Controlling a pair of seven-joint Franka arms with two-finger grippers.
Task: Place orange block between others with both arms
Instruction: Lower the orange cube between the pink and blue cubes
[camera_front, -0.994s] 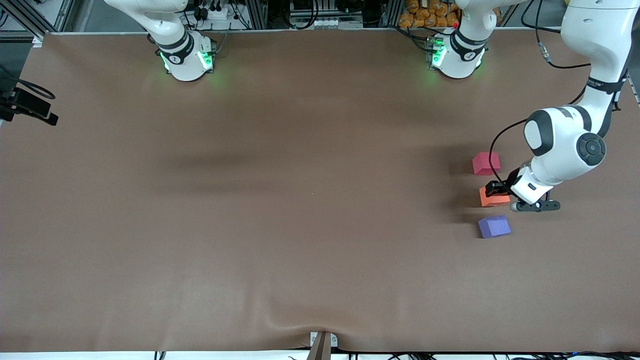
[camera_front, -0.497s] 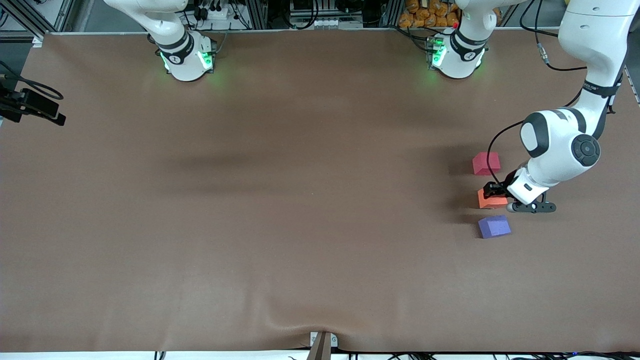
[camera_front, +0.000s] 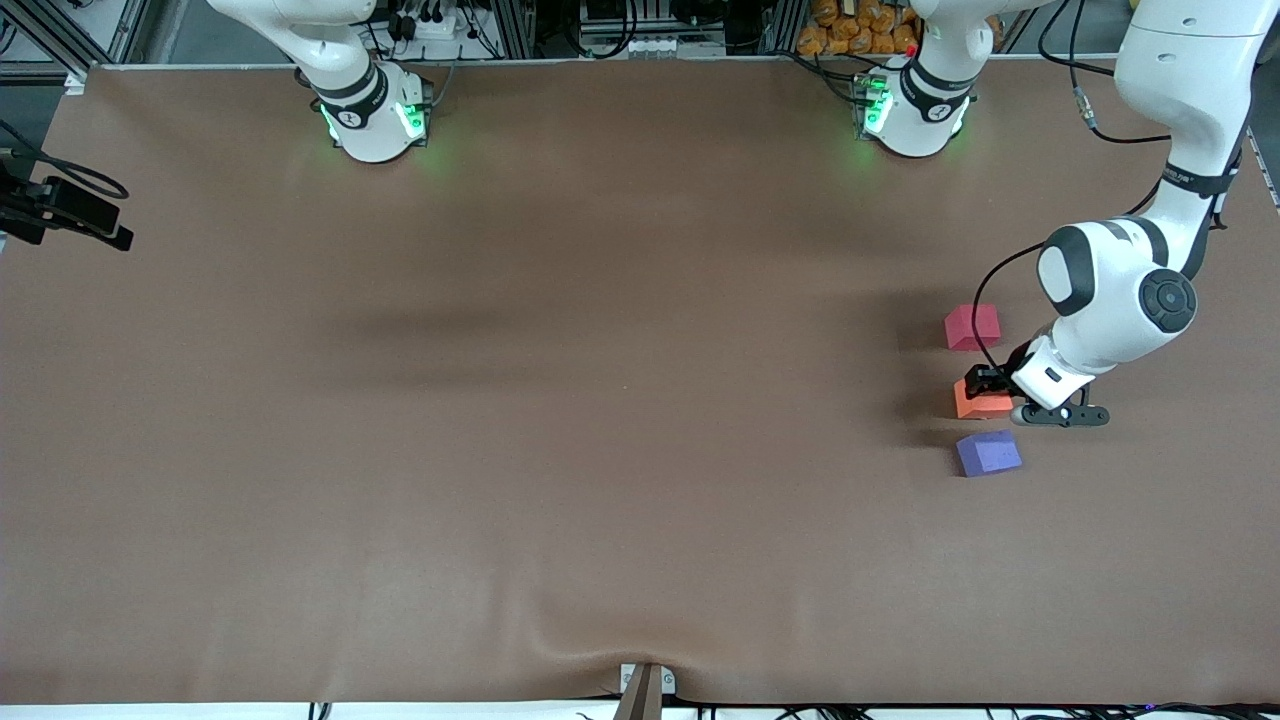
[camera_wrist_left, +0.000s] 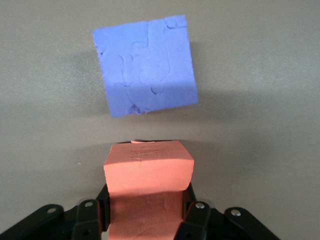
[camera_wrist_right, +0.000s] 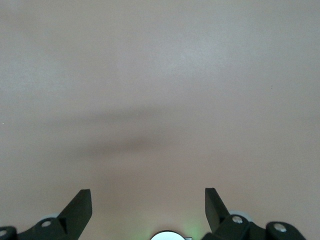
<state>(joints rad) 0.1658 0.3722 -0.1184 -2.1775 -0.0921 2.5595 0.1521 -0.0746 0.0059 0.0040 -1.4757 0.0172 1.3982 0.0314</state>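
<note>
The left gripper (camera_front: 985, 381), clamped on the orange block (camera_front: 983, 402) between the pinkish-red cube (camera_front: 971, 326) and purple-blue cube (camera_front: 988, 452), should release straight up without nudging either neighbour, while the right gripper (camera_wrist_right: 148, 202) waits spread apart.

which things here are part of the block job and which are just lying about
Part of the job:
- orange block, gripped by the left hand, sitting between the other two
- pinkish-red block
- purple block
- right hand, open, waiting

Lying about:
- orange items past the table edge
</note>
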